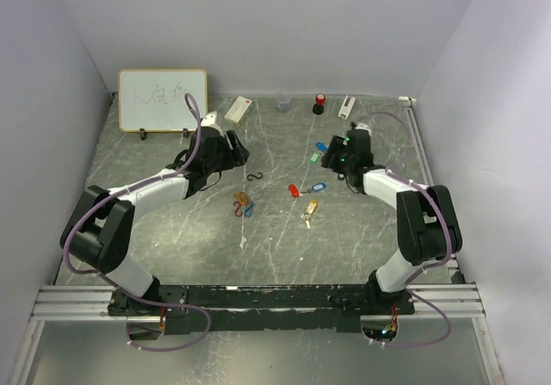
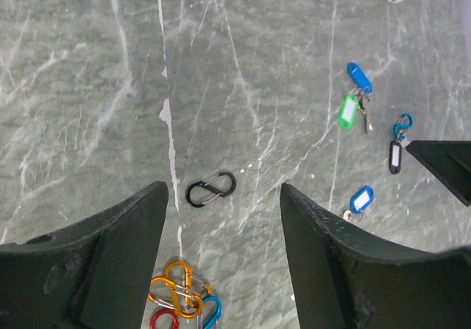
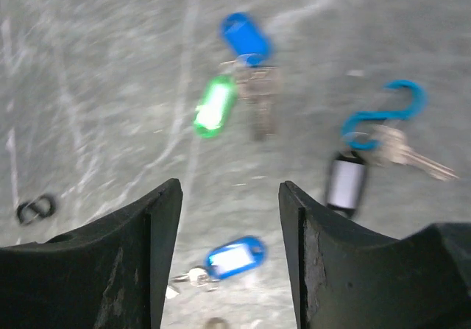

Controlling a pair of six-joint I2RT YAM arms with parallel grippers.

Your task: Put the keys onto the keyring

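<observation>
**1. L/H end effector.** The left gripper (image 2: 222,205) hangs above the table (image 2: 88,86) w/ jaws set wide apart. Nothing sits between its fingers (image 2: 110,259), and neither pad touches any item. On the surface below the gap lies a black S-clip (image 2: 211,189). Nearer the wrist is a cluster of orange, red and blue clips (image 2: 180,294), partly cut off by the frame edge.

**2. R/H end effector.** The right gripper (image 3: 229,196) is likewise open, w/ jaws apart and no item gripped. Its fingers are clear of everything on the table. The wrist view is blurred, so fine detail is not readable.

**3. Task items, location.** All keys lie loose on the table, right of centre in the overhead view.
- Below the right gripper, a blue-tag key (image 3: 245,36) and a green-tag key (image 3: 213,107) lie w/ their metal ends together.
- A second blue-tag key (image 3: 235,257) shows through the gap between the right fingers.
- A blue S-clip (image 3: 383,112) lies w/ one key (image 3: 405,152) and a dark tag (image 3: 344,183) at its lower loop. Whether they are hooked on cannot be told.
- A red-tag key (image 1: 294,190) and a yellow-tag key (image 1: 311,206) lie nearer the arm bases, apart from both grippers
</observation>
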